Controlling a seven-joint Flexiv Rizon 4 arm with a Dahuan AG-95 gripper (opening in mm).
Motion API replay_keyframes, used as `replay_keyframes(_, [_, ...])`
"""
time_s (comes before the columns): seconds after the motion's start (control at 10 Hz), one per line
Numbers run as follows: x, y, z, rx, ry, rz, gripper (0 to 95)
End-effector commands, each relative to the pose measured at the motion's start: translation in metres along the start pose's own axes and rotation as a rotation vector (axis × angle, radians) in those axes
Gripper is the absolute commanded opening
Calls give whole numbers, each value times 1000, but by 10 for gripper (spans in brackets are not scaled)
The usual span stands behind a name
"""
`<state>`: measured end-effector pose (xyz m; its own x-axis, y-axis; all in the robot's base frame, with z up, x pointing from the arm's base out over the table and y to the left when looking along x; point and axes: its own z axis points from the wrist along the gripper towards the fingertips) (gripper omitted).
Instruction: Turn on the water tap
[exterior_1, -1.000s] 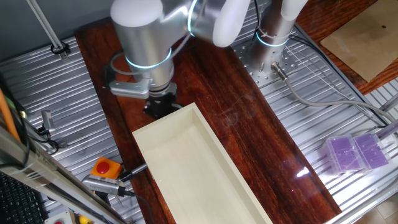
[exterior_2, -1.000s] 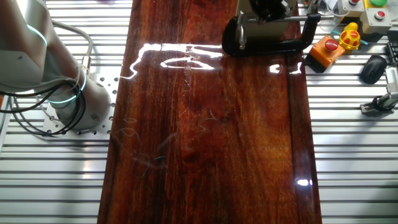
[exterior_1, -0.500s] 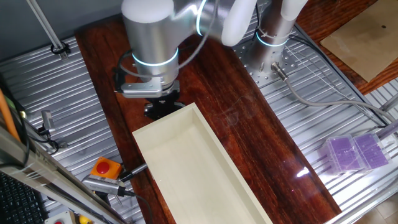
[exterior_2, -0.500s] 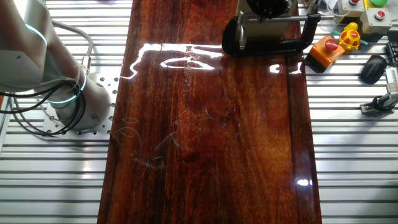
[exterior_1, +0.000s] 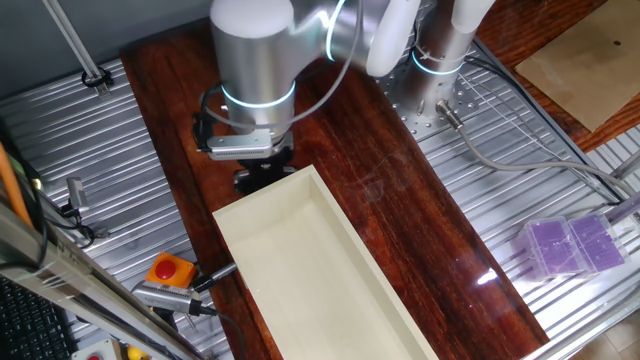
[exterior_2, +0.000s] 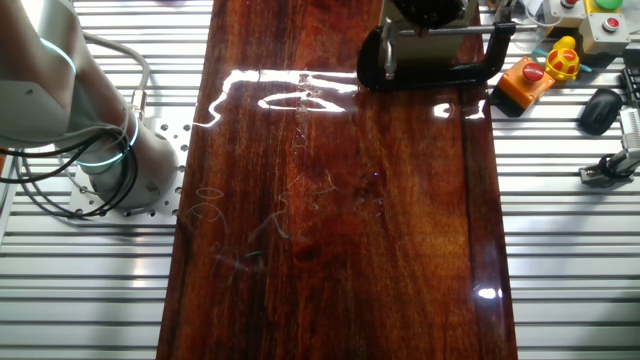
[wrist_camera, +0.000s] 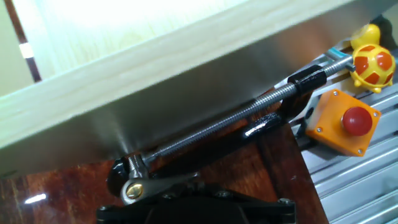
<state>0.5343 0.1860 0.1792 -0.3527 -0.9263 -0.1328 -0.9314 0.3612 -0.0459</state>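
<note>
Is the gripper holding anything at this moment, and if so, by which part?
It cannot be told. The gripper is above the black C-clamp, and its fingers are closed or nearly so, but whether anything is between them cannot be made out in any view. The hand view shows only the clamp's screw, not a grasp.

- A black C-clamp (exterior_2: 435, 62) is lying at the far end of the wooden table (exterior_2: 340, 220).
- An orange button box (exterior_2: 525, 80) is sitting just right of it.
</note>
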Motion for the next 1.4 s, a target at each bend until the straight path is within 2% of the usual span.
replay_keyframes(0.1, [-1, 0, 1, -1, 2, 1, 0])
replay_keyframes(0.4, [-1, 0, 1, 2, 7, -9, 0])
replay_keyframes(0.8, [16, -2, -9, 5, 7, -31, 0])
replay_keyframes(0.9, [21, -3, -12, 7, 12, -29, 0])
replay_keyframes(1.1, [42, -4, -18, 3, 17, -33, 0])
replay_keyframes(1.2, [58, -5, -18, 1, 23, -33, 0])
replay_keyframes(1.3, [66, -4, -18, -2, 42, -9, 0])
replay_keyframes(1.4, [66, -4, -18, -15, 50, 46, 0])
